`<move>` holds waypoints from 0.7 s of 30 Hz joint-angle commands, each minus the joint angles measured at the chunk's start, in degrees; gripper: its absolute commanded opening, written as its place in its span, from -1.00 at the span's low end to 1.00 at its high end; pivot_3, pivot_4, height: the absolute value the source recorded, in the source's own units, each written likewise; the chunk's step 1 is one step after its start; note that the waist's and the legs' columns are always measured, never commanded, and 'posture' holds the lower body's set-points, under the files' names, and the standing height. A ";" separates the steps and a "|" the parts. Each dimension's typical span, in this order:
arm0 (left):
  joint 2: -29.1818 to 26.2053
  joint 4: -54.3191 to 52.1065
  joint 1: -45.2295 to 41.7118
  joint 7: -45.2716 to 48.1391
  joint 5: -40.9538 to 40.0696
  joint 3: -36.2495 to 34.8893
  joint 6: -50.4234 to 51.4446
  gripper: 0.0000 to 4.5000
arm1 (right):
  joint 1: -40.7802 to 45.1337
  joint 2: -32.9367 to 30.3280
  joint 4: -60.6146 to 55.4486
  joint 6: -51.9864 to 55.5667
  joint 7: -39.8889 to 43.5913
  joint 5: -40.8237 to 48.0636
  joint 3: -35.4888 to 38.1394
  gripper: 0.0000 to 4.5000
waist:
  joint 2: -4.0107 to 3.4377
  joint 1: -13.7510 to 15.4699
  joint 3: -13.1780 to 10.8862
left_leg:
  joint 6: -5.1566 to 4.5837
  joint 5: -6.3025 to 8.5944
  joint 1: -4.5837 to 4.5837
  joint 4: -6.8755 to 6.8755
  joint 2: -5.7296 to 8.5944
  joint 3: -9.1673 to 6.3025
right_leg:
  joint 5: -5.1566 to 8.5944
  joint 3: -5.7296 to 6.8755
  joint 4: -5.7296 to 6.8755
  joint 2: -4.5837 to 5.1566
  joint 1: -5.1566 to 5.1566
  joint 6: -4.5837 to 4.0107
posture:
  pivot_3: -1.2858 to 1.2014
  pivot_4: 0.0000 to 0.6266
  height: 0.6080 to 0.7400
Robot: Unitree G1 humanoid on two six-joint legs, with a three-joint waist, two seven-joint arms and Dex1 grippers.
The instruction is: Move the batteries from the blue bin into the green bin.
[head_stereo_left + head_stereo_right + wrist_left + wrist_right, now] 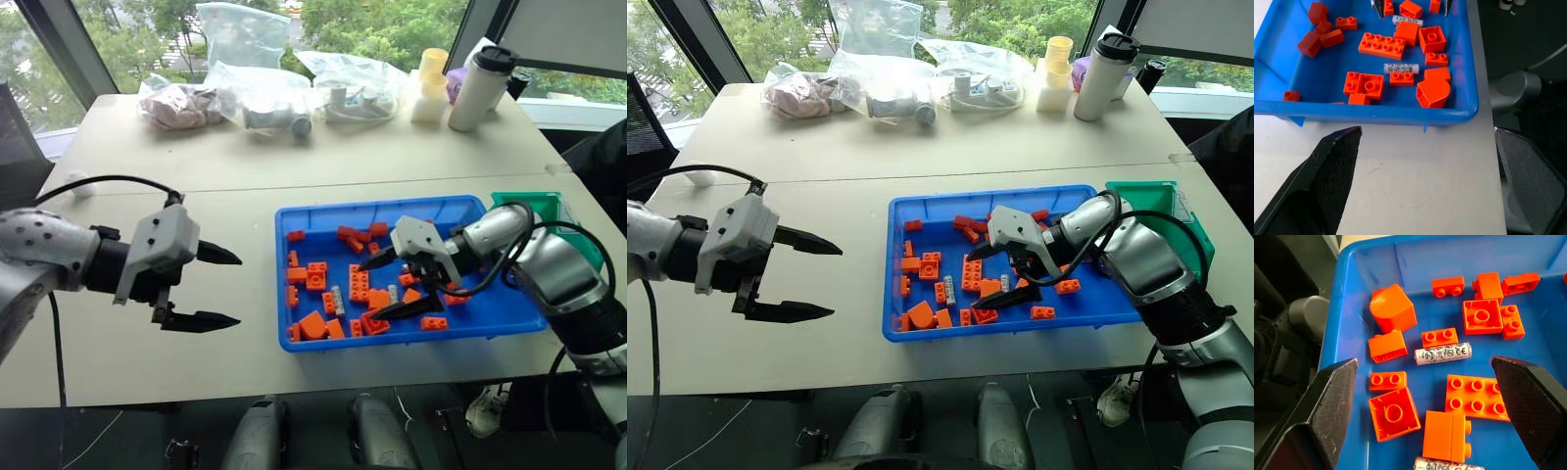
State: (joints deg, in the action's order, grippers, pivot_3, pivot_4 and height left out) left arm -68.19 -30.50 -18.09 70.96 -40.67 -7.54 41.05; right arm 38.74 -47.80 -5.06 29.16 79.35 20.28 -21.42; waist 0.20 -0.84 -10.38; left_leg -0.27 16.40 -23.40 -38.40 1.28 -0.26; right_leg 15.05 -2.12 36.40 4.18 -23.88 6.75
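The right gripper [392, 285], jaws wide and empty, hangs over the shallow bright blue plastic tray [460, 208] above small silver-grey cylindrical batteries [1443, 353] among orange toy bricks [316, 275]. The left gripper [217, 288] is also wide, over the table [235, 225].

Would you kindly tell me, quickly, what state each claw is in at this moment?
Left claw: open, empty, over the bare table beside the blue bin.
Right claw: open, empty, over the blue bin's bricks and batteries.

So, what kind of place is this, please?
Probably an office or lab room used for testing: a plain white table beside large windows, with a blue bin of sorting items and bagged supplies.
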 commanded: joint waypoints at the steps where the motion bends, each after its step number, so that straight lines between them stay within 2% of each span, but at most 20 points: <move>1: 0.07 -2.36 0.88 -2.01 -1.19 -2.41 1.23 1.00 | 2.62 3.15 3.08 -2.86 -0.09 -3.25 -1.17 0.98 | 0.00 -0.04 0.00 | 0.03 -0.02 0.00 0.00 -0.01 0.00 | 0.00 -0.01 0.04 -0.02 -0.03 0.00 | 0.03 -0.52 1.00; 7: 1.08 -4.33 3.04 -5.44 -2.83 -3.97 3.34 1.00 | 3.81 8.31 8.34 -7.45 -0.74 -9.30 -4.30 0.98 | 0.01 0.02 0.00 | 0.17 -0.10 -0.03 0.00 -0.02 0.04 | 0.01 -0.02 0.49 -0.02 -0.32 -0.01 | 0.03 -0.52 1.00; 21: 1.95 -5.06 4.04 -8.82 -2.72 -2.85 3.55 1.00 | 3.88 13.78 13.71 -12.09 -1.26 -16.64 -5.58 0.98 | 0.01 -0.09 0.00 | 0.30 -0.17 -0.01 0.00 -0.02 0.04 | 0.01 -0.02 0.71 -0.05 -0.44 -0.03 | 0.03 -0.52 1.00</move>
State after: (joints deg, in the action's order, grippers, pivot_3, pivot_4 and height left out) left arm -66.67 -34.86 -13.75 62.41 -43.75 -9.99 45.53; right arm 41.45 -34.40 9.36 18.02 78.22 4.33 -26.91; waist 0.21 -0.93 -10.38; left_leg 0.02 16.23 -23.41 -38.40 1.26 -0.22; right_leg 15.06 -2.14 37.12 4.13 -24.32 6.72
